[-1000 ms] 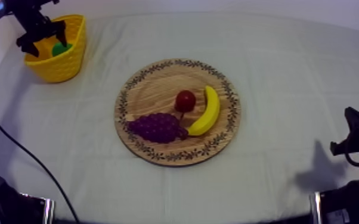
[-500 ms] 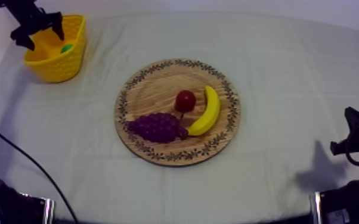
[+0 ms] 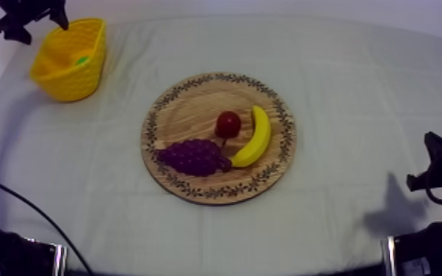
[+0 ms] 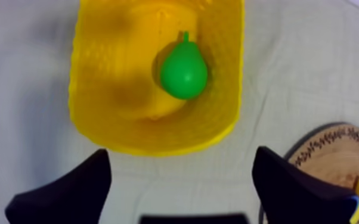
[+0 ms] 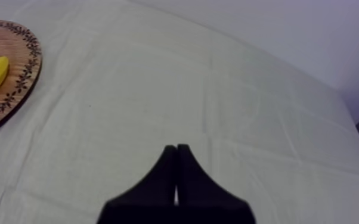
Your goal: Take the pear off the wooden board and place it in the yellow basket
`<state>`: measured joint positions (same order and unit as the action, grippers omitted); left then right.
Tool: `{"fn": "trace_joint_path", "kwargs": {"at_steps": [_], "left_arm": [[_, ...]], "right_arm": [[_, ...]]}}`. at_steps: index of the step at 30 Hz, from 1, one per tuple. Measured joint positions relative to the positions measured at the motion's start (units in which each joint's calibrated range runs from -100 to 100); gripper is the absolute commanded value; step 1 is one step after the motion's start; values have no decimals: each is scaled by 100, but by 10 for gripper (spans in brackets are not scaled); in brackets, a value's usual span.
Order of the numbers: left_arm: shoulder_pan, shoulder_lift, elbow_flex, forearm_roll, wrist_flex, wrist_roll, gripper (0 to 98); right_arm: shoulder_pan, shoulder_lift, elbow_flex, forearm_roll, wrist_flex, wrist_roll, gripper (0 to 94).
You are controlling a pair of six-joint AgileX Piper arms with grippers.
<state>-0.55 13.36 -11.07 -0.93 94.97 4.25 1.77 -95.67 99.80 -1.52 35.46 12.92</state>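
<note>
Right end effector (image 5: 176,156): nearest, low at the near right edge over bare cloth of the surface (image 3: 356,88). Its two fingers are pressed together into a narrow wedge, clenched on nothing.

Mid-surface: round wooden board (image 3: 187,110) with a patterned rim. It carries a bunch of grapes (image 3: 191,156), a small red fruit (image 3: 228,123) and a banana (image 3: 253,137). The grapes meet the banana's near tip. The red fruit sits just beside the banana.

Far left corner: yellow basket (image 3: 70,84), upright on the cloth. The pear (image 4: 183,70) is inside it, green, on the basket floor in the half nearer the board. It appears to lie on its side, long axis along the floor. Nothing touches it.

Left end effector (image 4: 179,196): farthest, raised by the basket's far left rim. The pear's broad end faces it and the stem points away, toward the opposite wall. Fingers (image 4: 68,190) are spread wide, released, with nothing between them, clear of basket and pear.
</note>
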Motion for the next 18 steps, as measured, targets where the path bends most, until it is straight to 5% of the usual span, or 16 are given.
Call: {"fn": "trace_joint_path", "kwargs": {"at_steps": [18], "left_arm": [[-7,-1627,1462,-78,-486,-23,329]], "right_arm": [[0,0,0,0,0,3,4]]}}
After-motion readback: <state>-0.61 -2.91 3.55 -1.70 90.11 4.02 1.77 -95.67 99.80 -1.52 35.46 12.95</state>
